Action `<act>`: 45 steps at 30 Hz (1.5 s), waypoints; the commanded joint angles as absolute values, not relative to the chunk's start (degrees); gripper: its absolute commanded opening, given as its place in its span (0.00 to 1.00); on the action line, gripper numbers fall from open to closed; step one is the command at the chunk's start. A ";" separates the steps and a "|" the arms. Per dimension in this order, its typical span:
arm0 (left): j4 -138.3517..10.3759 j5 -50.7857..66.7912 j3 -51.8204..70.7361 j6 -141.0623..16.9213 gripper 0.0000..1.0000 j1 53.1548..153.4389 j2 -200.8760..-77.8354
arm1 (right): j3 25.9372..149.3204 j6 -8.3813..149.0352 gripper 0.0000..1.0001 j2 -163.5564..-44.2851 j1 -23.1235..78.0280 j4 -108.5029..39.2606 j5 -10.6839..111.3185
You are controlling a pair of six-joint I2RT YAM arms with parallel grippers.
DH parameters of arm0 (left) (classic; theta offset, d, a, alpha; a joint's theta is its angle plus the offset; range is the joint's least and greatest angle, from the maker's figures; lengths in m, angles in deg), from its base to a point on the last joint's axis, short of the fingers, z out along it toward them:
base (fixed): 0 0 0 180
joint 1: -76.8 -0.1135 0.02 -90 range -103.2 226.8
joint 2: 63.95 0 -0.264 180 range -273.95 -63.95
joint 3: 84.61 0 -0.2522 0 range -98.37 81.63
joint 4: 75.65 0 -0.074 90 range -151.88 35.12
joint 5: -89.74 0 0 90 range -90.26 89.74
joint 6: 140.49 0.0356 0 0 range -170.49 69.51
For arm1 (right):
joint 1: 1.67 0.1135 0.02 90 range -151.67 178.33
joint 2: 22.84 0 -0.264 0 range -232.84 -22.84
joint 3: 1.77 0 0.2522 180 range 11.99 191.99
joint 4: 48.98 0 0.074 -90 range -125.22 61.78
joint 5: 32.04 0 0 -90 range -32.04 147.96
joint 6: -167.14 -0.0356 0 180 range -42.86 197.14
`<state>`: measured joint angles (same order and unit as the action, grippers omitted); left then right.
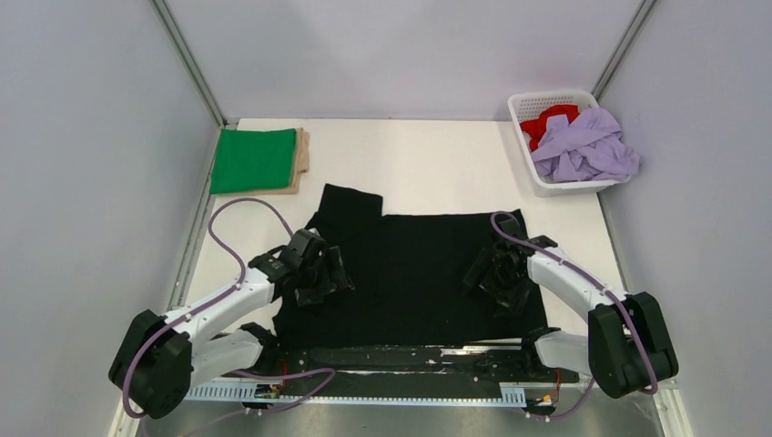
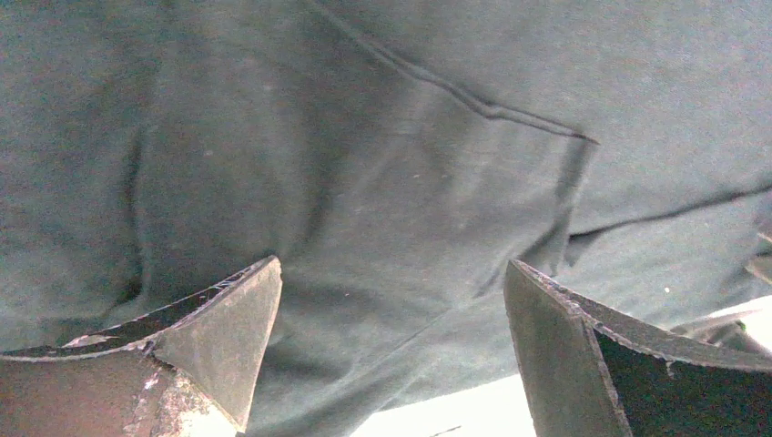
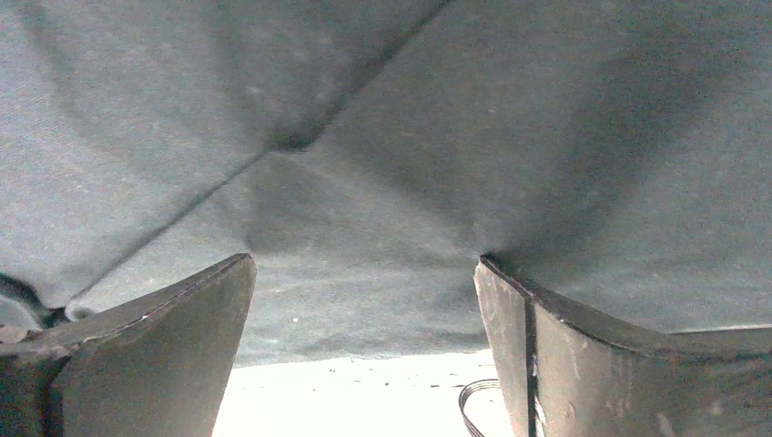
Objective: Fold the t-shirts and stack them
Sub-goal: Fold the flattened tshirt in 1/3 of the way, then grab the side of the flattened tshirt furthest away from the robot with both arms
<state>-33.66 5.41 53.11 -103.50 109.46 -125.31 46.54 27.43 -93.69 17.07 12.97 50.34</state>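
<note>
My left hand (image 1: 319, 276) hangs low over the left side of the black t-shirt (image 1: 414, 264), its fingers (image 2: 214, 332) spread wide with only flat cloth showing between them, and my right hand (image 1: 499, 278) mirrors it over the shirt's right side, also spread and pinching nothing. I have set them one to each side because the shirt is wide and soft. It lies flat across the middle of the worktop (image 1: 428, 150), and I judge that lifting one edge alone would drag it askew. Through my right wrist I see creases meeting in a small pucker just ahead of the fingers. Through my left I see a raised seam line and the shirt's near edge with pale worktop past it, so that edge seems the natural place to pinch. The green t-shirt (image 1: 255, 160) lies folded on the tan t-shirt (image 1: 303, 162) at the far left corner, well apart from my working space, which I take as the stack to build on. The red t-shirt (image 1: 546, 123) and the lilac t-shirt (image 1: 587, 146) are bunched in the white basket (image 1: 526, 102) at far right, the lilac one spilling over its rim.
</note>
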 commanded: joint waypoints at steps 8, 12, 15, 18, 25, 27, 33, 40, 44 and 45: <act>-31.29 -6.93 47.59 -104.76 1.00 108.57 -133.77 | 46.95 22.97 1.00 -91.83 17.42 14.90 60.24; -36.03 -5.10 45.38 -102.50 1.00 105.49 -142.01 | 48.38 24.56 1.00 -93.65 16.42 12.12 61.89; -37.37 -2.95 43.15 -100.32 1.00 102.44 -146.45 | 49.02 26.17 1.00 -95.91 14.13 10.64 62.35; -35.71 -2.80 39.80 -98.35 1.00 101.81 -148.95 | 49.55 26.90 1.00 -96.90 12.99 10.57 61.64; -28.12 -2.81 36.85 -95.50 1.00 101.84 -141.45 | 51.83 28.38 1.00 -91.28 12.75 10.92 58.94; -26.80 -1.39 34.85 -93.79 1.00 101.82 -138.75 | 53.83 30.12 1.00 -88.40 12.76 10.84 56.51; -22.45 -0.02 23.21 -88.19 1.00 101.76 -138.14 | 60.69 36.14 1.00 -82.90 12.21 10.65 53.24; -22.13 -3.87 2.05 -80.68 1.00 96.05 -156.70 | 62.48 38.40 1.00 -86.11 5.32 4.25 55.02; -20.89 -1.33 -12.04 -74.66 1.00 91.65 -172.22 | 63.43 40.05 1.00 -89.67 2.38 1.27 54.87; -20.20 -0.79 -17.13 -74.05 1.00 91.04 -179.26 | 63.92 40.73 1.00 -90.44 1.97 1.11 54.99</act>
<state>-23.01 -1.93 -6.21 -81.12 94.56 -164.70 60.81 37.31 -88.16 3.82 5.80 54.89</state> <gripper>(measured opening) 0.997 0.998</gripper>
